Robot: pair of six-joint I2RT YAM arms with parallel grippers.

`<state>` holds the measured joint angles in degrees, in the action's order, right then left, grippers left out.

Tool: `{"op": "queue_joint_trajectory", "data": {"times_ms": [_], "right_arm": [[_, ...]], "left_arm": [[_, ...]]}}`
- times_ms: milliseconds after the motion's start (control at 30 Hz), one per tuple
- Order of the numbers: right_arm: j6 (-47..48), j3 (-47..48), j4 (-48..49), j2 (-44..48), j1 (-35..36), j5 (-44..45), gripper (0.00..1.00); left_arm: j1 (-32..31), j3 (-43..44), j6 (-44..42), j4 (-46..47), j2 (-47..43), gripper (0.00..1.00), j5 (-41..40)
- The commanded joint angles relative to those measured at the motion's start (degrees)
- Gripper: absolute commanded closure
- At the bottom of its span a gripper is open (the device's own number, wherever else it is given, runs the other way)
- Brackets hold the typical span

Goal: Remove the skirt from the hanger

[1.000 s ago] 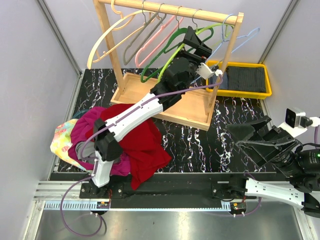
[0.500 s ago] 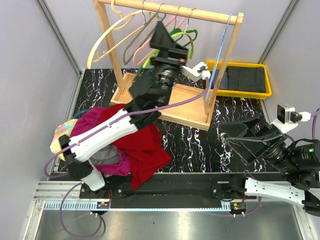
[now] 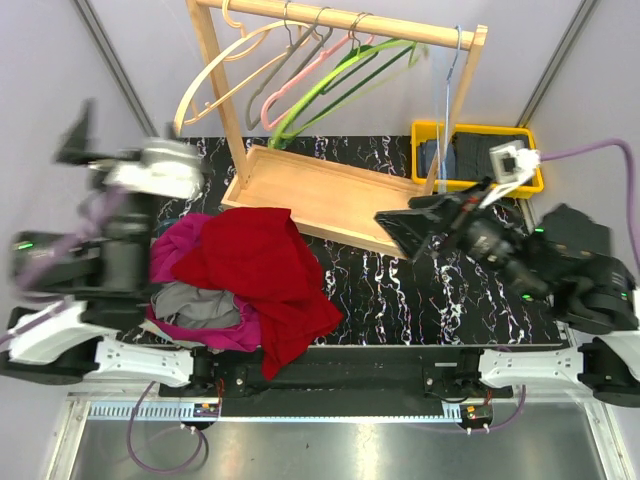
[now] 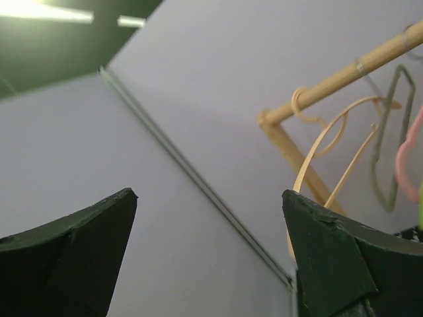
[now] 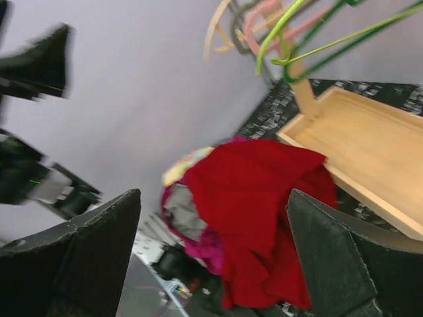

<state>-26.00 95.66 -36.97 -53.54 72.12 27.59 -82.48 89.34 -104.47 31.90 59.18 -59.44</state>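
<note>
At the near edge, both arm bases sit along a ribbed metal rail (image 3: 300, 410). On the black white-veined marble desk (image 3: 400, 290), the crumpled red skirt (image 3: 262, 268) lies on top of a heap of magenta, grey and patterned clothes (image 3: 190, 300) at the front left, off every hanger. The left gripper (image 4: 208, 198), blurred by the left wall, points upward with its fingers spread wide and nothing between them. The right gripper (image 5: 213, 195) hangs over the desk's right half, fingers equally wide apart and holding nothing, facing the heap. A bare strip of desk runs between the skirt and the right arm. Behind stands the pale wooden rack (image 3: 300, 190) with its tray base; bare cream, grey, pink, green (image 3: 330, 85) and thin blue wire hangers (image 3: 447, 90) hang from its rod. A yellow plastic tray (image 3: 480, 127) of dark folded cloth sits at the far right corner.
</note>
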Motion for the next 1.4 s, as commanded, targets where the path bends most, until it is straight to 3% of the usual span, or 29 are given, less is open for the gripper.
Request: {"op": "queue_joint_trajectory", "data": {"times_ms": [0, 133, 267, 400, 500, 533, 633, 733, 867, 1100, 1200, 1233, 1300, 1333, 1367], "right_arm": [[6.30, 2.78, -4.53, -1.66, 0.04, 7.82, 0.00], [6.14, 0.76, -2.49, 0.01, -0.05, 8.88, 0.00], [3.60, 0.57, -6.16, -0.33, 0.04, 13.07, 0.00], [3.15, 8.30, -20.72, -7.35, 0.13, 21.96, 0.00], [3.06, 15.95, -27.62, -12.63, 0.39, 25.66, 0.00], [2.97, 18.23, -28.93, -14.21, 0.31, 26.02, 0.00], [4.90, 19.13, -28.69, -14.84, 0.31, 25.06, 0.00], [6.75, 16.95, -24.48, -12.39, 0.39, 21.46, 0.00], [9.47, 14.12, -17.89, -9.57, 0.31, 16.27, 0.00], [10.00, 15.52, -17.96, -11.76, 0.39, 13.10, 0.00], [11.49, 17.63, -18.05, -13.08, 0.39, 12.84, 0.00], [12.80, 19.90, -17.96, -14.30, 0.39, 13.10, 0.00], [13.86, 24.28, -18.66, -15.80, 0.39, 13.01, 0.00], [14.39, 25.62, -18.92, -17.37, 0.39, 13.01, 0.00], [14.66, 26.59, -19.62, -18.00, 0.31, 13.10, 0.00]], "left_arm": [[-1.46, -5.75, 8.62, 0.90, -3.98, 0.01, -7.45], [-6.72, -6.03, 11.91, -7.19, -2.49, 0.01, -7.35], [-9.19, -7.07, 8.15, 3.05, -2.92, 0.01, -9.72], [-7.62, -7.26, 5.57, 6.69, -6.26, 0.01, -13.41], [-1.39, 0.46, 14.09, -3.04, -6.27, 0.01, -15.87], [0.72, 5.18, 16.20, -10.29, -5.75, 0.01, -16.23], [1.53, 12.23, 22.45, -22.62, -5.30, 0.01, -17.20], [1.44, 13.93, 26.67, -31.67, -6.00, 0.01, -17.29], [1.44, 12.17, 28.70, -34.80, -7.23, 0.01, -16.76], [1.44, 11.55, 30.90, -37.51, -6.88, 0.01, -15.45], [1.35, 20.22, 30.82, -42.70, -1.81, 0.01, -10.37], [1.35, 31.31, 29.59, -43.84, 5.35, 0.01, -8.78], [1.61, 45.41, 21.18, -43.60, 14.60, 0.01, -3.79], [2.05, 59.41, 17.23, -42.89, 24.31, 0.02, -1.58], [2.67, 64.77, 10.93, -42.28, 28.32, 0.02, 0.53]]}}
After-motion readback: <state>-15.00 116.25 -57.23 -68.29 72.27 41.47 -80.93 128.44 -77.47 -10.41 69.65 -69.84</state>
